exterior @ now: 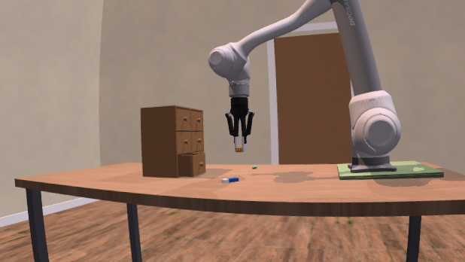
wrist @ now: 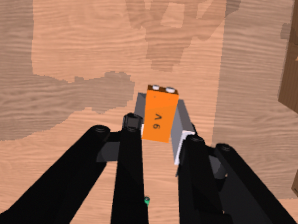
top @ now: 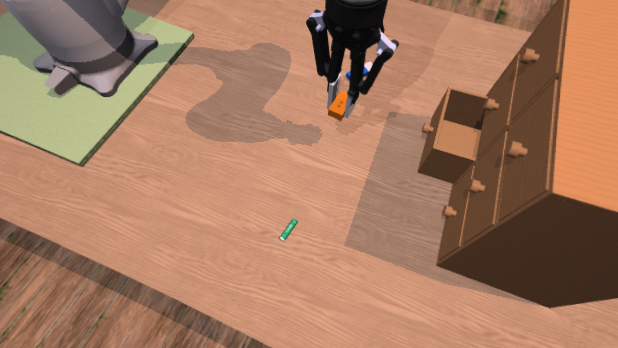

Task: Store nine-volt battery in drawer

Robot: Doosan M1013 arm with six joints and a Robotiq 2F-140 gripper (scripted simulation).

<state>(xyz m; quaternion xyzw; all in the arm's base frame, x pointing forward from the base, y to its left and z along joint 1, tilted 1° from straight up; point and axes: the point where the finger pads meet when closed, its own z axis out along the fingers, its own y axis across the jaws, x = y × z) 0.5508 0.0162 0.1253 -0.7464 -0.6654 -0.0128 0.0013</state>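
Note:
The orange nine-volt battery (top: 338, 106) is clamped between my gripper's (top: 342, 109) fingertips and hangs well above the table. It also shows in the exterior view (exterior: 238, 150) and in the wrist view (wrist: 160, 115). The small wooden chest (top: 530, 150) stands to the right, apart from the gripper. Its left drawer of the bottom row (top: 456, 135) is pulled out and its tray looks empty. The other drawers sit flush. In the exterior view the chest (exterior: 173, 140) is left of the gripper (exterior: 239, 147), with the open drawer (exterior: 192, 164) at its foot.
A green cylindrical cell (top: 288, 229) lies on the table nearer the front edge. A blue and white cell (exterior: 230, 180) lies below and behind the gripper, partly hidden in the top view (top: 359, 73). The arm's base stands on a green mat (top: 65, 85).

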